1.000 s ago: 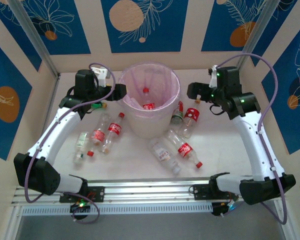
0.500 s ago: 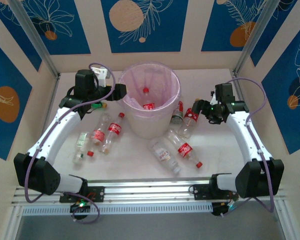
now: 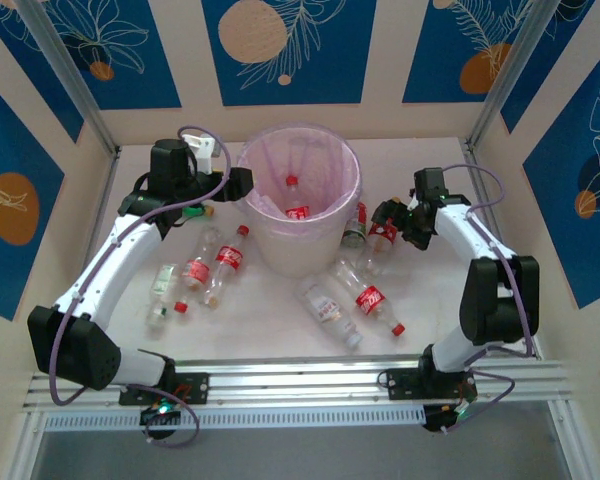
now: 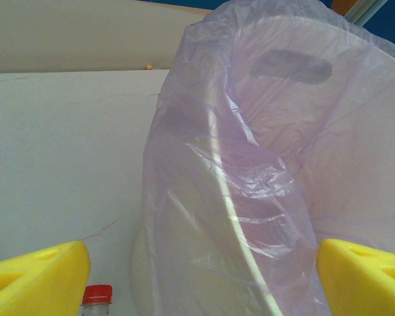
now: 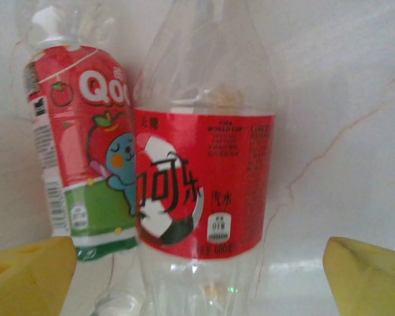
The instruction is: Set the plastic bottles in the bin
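The bin (image 3: 298, 240) stands at the table's middle back, with a red-capped bottle (image 3: 294, 202) lying inside. My left gripper (image 3: 238, 184) hangs open beside the bin's left rim; its wrist view looks at the liner-covered bin wall (image 4: 270, 184) between wide yellow fingers (image 4: 36, 276). My right gripper (image 3: 385, 220) is low, right of the bin, open around a clear red-labelled bottle (image 5: 204, 184) (image 3: 382, 236). Its fingertips (image 5: 368, 273) stand apart from the bottle's sides. A crushed bottle with a red and green label (image 5: 85, 151) leans against that bottle.
Three bottles (image 3: 212, 264) lie left of the bin, and a green one with a yellow cap (image 3: 194, 211) sits under my left arm. Two more bottles (image 3: 368, 298) lie in front of the bin at the right. A red cap (image 4: 97, 295) shows near my left finger.
My right arm has dropped and swung left, bringing its open gripper down around the red-labelled bottle right of the bin. The left arm has stayed still.
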